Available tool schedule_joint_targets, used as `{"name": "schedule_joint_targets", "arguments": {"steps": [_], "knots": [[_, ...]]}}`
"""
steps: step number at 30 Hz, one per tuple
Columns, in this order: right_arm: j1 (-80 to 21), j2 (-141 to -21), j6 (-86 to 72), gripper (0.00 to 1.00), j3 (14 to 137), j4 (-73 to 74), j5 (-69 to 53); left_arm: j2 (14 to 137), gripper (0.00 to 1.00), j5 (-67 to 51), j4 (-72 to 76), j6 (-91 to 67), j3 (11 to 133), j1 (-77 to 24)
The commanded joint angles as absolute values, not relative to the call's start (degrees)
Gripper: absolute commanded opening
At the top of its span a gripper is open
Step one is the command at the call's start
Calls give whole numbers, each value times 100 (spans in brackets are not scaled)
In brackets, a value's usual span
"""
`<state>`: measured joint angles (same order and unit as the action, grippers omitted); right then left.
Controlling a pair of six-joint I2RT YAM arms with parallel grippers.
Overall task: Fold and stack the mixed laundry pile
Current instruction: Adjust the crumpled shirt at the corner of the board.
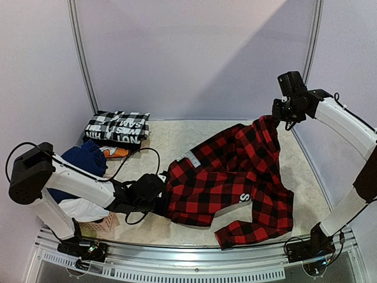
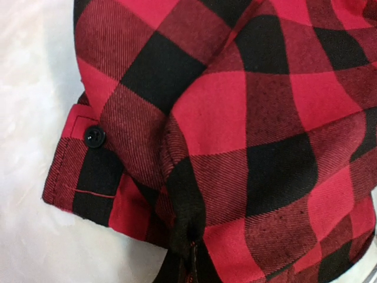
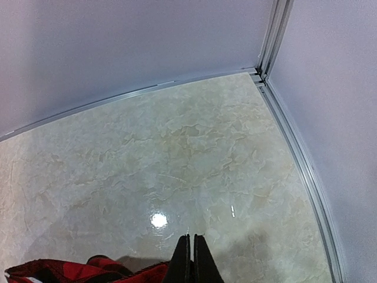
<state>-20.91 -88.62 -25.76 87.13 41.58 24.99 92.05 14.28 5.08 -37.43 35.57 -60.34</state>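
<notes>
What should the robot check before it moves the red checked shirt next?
1. Left gripper shut on the shirt edge: ok.
2. Right gripper shut on its raised far corner: ok.
3. Shirt lying flat: not ok, it is bunched and slanted.
4. Folded clothes apart from the shirt: ok.
5. Shirt buttoned up: cannot tell.

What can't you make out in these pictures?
- Top view: left fingertips half hidden in the red plaid shirt.
- Top view: pink basket mostly covered by left arm and clothes.
- Right wrist view: bottom edge cuts off the right hand and shirt.
- Top view: lettering on the folded checked garment partly hidden by the folds.
</notes>
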Motion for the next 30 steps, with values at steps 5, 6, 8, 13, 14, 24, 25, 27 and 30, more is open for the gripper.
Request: {"name": "schedule_joint_targets", "arguments": {"steps": [5,6,8,13,14,24,25,27,30], "knots": [[-1951,-8452,-2654,0,8768,4210,2947,9218,0,1539,903,-4227,2634,-6106],[-1951,-8435,-2678,0,8779,4214,2974,9144,0,1543,1014,-4235,2529,-6170],[-1951,-8351,-2711,0,8753,4193,3015,8923,0,1647,1123,-4236,2368,-6303],[-1951,-8119,-2716,0,8476,4128,2725,8176,7,2069,660,-4093,2298,-6652],[-1947,-8097,-2725,0,8286,4093,2567,8079,11,2127,580,-4048,2309,-6669],[-1951,-7936,-2843,66,7049,4011,1732,8589,6,1908,1001,-3949,2482,-6671],[-1951,-7923,-2790,68,7088,4039,1659,8717,5,1830,1129,-3925,2504,-6671],[-1951,-7858,-2628,74,7146,3993,1329,8951,4,1681,1333,-3911,2546,-6671],[-2114,-7807,-2295,82,7251,3713,574,9262,4,1537,1577,-3911,2601,-6680]]}}
